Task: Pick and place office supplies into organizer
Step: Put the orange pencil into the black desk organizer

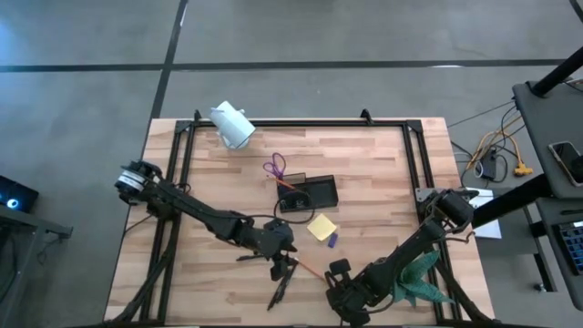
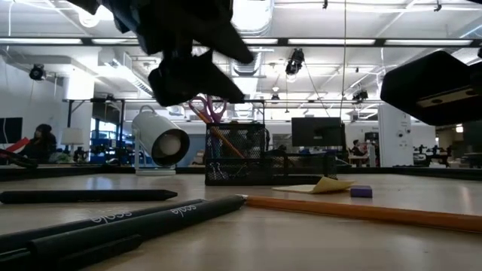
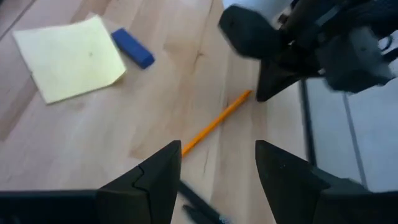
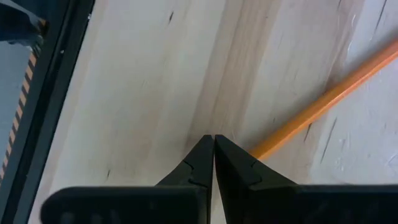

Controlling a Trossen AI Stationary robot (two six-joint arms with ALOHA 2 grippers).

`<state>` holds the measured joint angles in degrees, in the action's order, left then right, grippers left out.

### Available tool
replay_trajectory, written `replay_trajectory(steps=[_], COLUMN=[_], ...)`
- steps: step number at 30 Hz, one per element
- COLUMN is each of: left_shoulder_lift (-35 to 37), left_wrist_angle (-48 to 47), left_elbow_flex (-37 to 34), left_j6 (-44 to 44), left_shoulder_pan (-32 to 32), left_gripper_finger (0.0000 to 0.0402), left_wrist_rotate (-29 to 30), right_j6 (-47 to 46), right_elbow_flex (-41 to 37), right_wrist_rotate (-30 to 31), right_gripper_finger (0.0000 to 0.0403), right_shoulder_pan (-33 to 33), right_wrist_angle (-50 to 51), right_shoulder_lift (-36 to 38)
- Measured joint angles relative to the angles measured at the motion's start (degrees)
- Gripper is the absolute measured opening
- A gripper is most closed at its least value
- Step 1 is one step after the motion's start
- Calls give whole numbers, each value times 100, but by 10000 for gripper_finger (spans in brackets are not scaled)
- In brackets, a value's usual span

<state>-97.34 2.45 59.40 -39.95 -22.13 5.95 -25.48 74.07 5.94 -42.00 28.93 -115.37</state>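
Observation:
My left gripper (image 3: 217,171) is open and hovers above the table over the orange pencil (image 3: 214,121), which lies flat beside two black pens (image 1: 278,290). In the high view the left gripper (image 1: 284,261) is near the table's near edge. My right gripper (image 4: 213,142) is shut, just above the wood beside the pencil's end (image 4: 326,98); in the high view the right gripper (image 1: 339,271) is right of the left one. The yellow sticky-note pad (image 1: 321,227) and a small purple piece (image 1: 332,240) lie flat. Purple scissors (image 1: 274,167) stick up out of the dark organizer (image 1: 308,193).
A white cylindrical camera (image 1: 232,125) stands at the table's far edge. A green cloth (image 1: 421,278) lies under the right arm at the near right corner. Black frame rails (image 1: 414,159) run along the table's sides. Bare wood shows left of the organizer.

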Motion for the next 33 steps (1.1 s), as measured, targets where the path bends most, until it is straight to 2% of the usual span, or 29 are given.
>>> replay_trajectory(steps=[10,19,29,33], left_shoulder_lift=[59,59,61,61], left_wrist_angle=[-182,-159,-166,-163], left_elbow_flex=[24,22,13,9], left_j6=[327,294,287,287], left_shoulder_pan=[30,35,28,26], left_gripper_finger=[189,189,189,189], left_wrist_rotate=[-30,-11,-17,-25], right_j6=[-426,-420,-454,-448], right_elbow_flex=[176,112,240,332], right_wrist_rotate=[136,176,185,517], right_gripper_finger=[9,9,9,9], right_shoulder_pan=[-133,-70,-82,-113], right_wrist_angle=[354,388,613,833], right_shoulder_lift=[275,2,61,102])
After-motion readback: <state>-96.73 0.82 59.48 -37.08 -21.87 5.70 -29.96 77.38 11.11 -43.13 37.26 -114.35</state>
